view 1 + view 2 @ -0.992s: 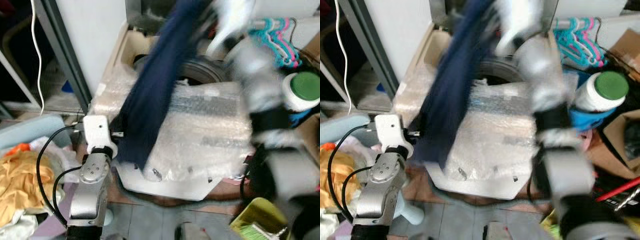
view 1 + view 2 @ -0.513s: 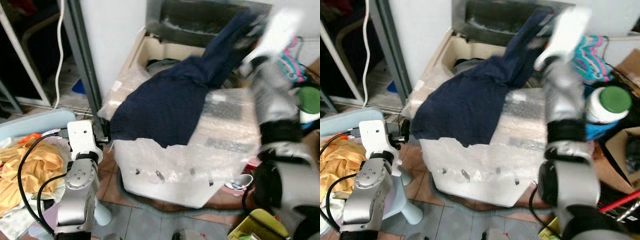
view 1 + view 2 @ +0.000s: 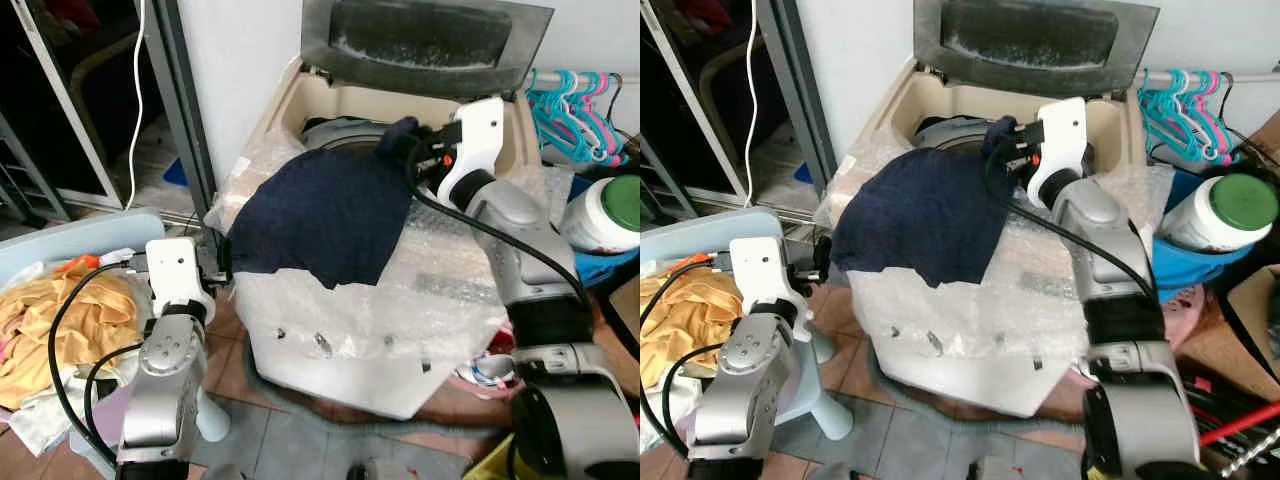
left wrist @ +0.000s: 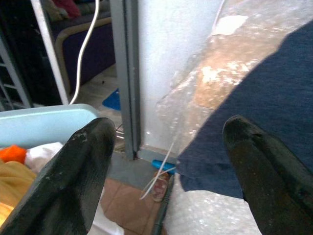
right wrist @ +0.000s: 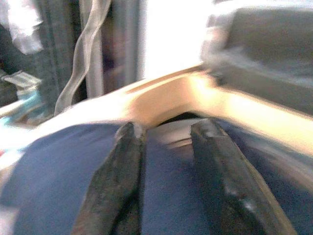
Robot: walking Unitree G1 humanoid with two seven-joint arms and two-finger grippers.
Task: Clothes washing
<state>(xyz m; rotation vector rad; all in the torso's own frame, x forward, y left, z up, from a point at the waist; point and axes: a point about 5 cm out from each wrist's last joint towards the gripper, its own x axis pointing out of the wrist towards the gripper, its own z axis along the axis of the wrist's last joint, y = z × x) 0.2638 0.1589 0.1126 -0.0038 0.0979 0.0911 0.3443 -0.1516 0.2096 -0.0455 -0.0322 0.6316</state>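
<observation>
1. The dark blue garment (image 3: 330, 215) lies spread over the bubble-wrapped top of the washing machine (image 3: 350, 320), one end bunched up at the rim of the open drum (image 3: 330, 130), the rest draped toward the machine's front-left corner.
2. The machine's lid (image 3: 425, 40) stands raised at the back.
3. The right gripper (image 3: 408, 150) is stretched out over the machine at the garment's bunched end by the drum opening. In the right wrist view its two black fingers (image 5: 217, 161) lie on the blue cloth with a narrow gap between them; whether they pinch the cloth cannot be told.
4. The left gripper (image 4: 168, 166) hovers low beside the machine's front-left corner, its fingers (image 4: 78, 171) spread wide and holding nothing. In the left wrist view the hanging edge of the garment and the bubble wrap sit just ahead of them.
5. To the robot's left, a light blue basket (image 3: 60, 245) holds yellow-orange clothes (image 3: 55, 320).
6. To the right of the machine stand a white jar with a green lid (image 3: 605, 205) and a bunch of teal and pink hangers (image 3: 570, 95).
</observation>
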